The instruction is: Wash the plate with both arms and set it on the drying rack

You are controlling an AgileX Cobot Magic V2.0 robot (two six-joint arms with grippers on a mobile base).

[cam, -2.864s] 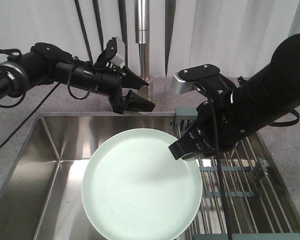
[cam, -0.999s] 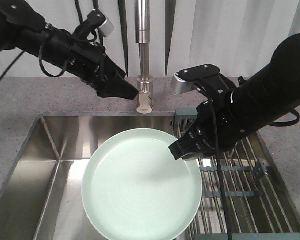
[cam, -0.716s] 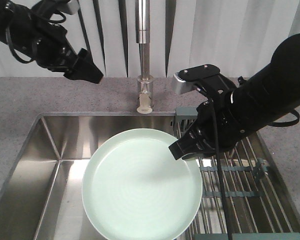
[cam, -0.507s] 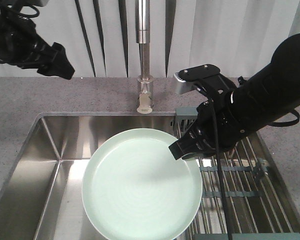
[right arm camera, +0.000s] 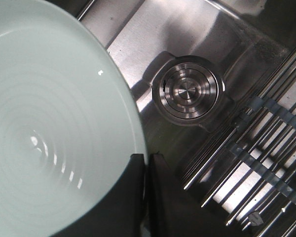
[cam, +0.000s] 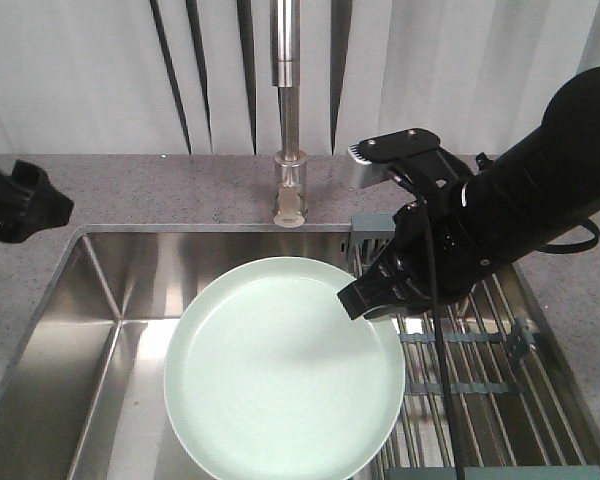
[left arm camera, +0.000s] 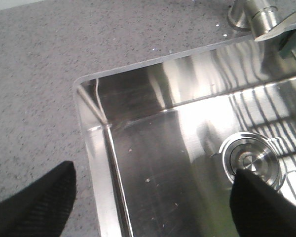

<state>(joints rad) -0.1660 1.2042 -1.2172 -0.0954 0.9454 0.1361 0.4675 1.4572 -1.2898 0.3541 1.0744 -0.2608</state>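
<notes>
Found the left gripper (cam: 35, 200) at the far left, over the grey speckled counter (cam: 180, 190), just beside the corner of the steel sink (cam: 90, 300) and well apart from the plate (cam: 280, 370). Saw in the left wrist view its two dark fingertips (left arm camera: 34, 197) spread wide with nothing between them: released and empty. Looked past them into the basin and onto the round drain (left arm camera: 249, 160).

Located the plate next, pale mint and glossy, held steeply tilted above the sink basin, with its right edge close to the rack. Passed the tall faucet (cam: 285, 100) standing behind it at the sink's back edge.

Found the right gripper (cam: 360, 298) clenched on the plate's upper-right rim, the rim pinched between its two fingers in the right wrist view. Judged the plate stiff, breakable and fairly heavy for a pinch at one edge. Judged the glaze slick, more so if wet. Reckoned the rim the only sensible hold, best matched by a second grip on the opposite, left edge to guard against tipping or sliding out.

Met the drying rack (cam: 480, 370) at the right, thin wires laid across the sink's right end, the plate not yet on it.

Read no brand, label or lettering anywhere.
</notes>
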